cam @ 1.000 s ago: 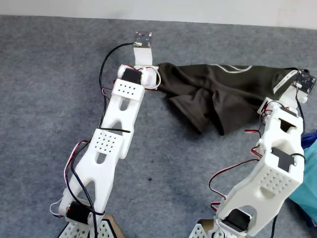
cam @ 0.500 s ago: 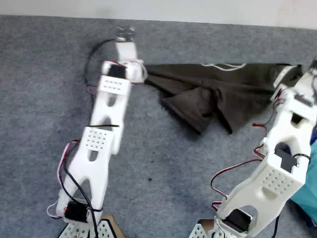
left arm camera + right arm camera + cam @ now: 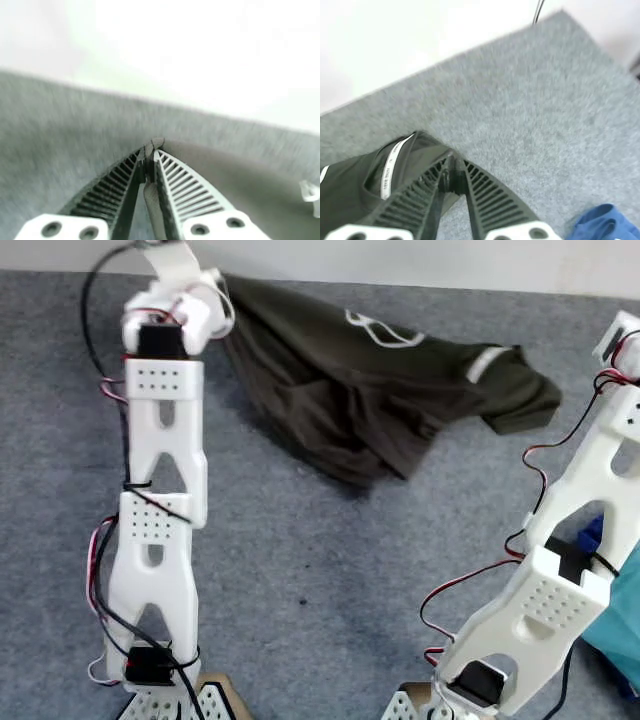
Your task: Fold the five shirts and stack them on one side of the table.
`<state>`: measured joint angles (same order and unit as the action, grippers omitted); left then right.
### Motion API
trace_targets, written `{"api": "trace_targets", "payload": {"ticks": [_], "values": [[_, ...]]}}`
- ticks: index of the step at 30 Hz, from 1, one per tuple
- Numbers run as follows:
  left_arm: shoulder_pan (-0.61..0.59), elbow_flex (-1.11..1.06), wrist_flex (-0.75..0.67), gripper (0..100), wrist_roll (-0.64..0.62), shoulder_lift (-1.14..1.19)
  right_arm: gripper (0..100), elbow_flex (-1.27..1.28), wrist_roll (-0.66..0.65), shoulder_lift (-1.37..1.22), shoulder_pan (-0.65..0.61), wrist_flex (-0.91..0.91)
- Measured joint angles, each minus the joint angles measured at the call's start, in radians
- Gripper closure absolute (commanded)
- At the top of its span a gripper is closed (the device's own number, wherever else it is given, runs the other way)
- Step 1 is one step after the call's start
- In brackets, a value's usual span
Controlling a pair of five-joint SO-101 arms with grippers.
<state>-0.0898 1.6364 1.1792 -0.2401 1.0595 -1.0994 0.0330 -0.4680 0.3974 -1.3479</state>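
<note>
A dark shirt (image 3: 370,390) with a white collar label lies rumpled across the back of the grey table (image 3: 320,580). My left gripper (image 3: 212,292) is at the far back left, shut on the shirt's left end. In the left wrist view a strip of cloth is pinched between its closed fingers, at the gripper (image 3: 151,148). My right gripper (image 3: 625,338) is at the right edge, and a strip of bare table separates that arm from the shirt's right end. In the right wrist view this gripper (image 3: 451,161) is shut, with the shirt (image 3: 355,195) and its label just beside the tips.
A blue cloth (image 3: 592,535) and a teal cloth (image 3: 622,640) lie at the right edge behind the right arm; the blue cloth (image 3: 600,222) is also in the right wrist view. The table's back edge (image 3: 420,282) runs just beyond the shirt.
The left arm swung far to the back left, dragging the shirt with it. The right arm moved up. The shirt's right end, earlier at the right gripper, now lies apart from it.
</note>
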Motion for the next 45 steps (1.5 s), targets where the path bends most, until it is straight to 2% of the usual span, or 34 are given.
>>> {"api": "trace_targets", "payload": {"ticks": [3, 6, 11, 16, 28, 33, 45], "values": [[-0.006, 0.002, 0.038, 99, 0.0, -0.054, 93.3, -0.048, 0.002, 0.003, -0.028, -0.12], [-0.008, 0.002, 0.08, 99, 0.0, -0.058, 87.5, 0.011, 0.002, 0.002, -0.094, -0.18], [-0.014, 0.002, 0.176, 99, 0.0, -0.057, 86.6, 0.15, 0.002, 0.0, -0.204, -0.226], [-0.017, 0.002, 0.167, 99, 0.0, 0.012, 86.5, 0.258, 0.028, 0.0, -0.333, -0.235], [-0.017, 0.002, 0.071, 99, 0.0, 0.123, 86.5, 0.624, 0.068, 0.0, -0.446, 0.048], [-0.017, 0.002, 0.06, 99, 0.0, 0.155, 86.5, 0.747, 0.068, 0.0, -0.453, 0.178], [-0.017, 0.002, 0.06, 99, 0.0, 0.175, 86.5, 0.812, 0.068, -0.078, -0.476, 0.31]]}}
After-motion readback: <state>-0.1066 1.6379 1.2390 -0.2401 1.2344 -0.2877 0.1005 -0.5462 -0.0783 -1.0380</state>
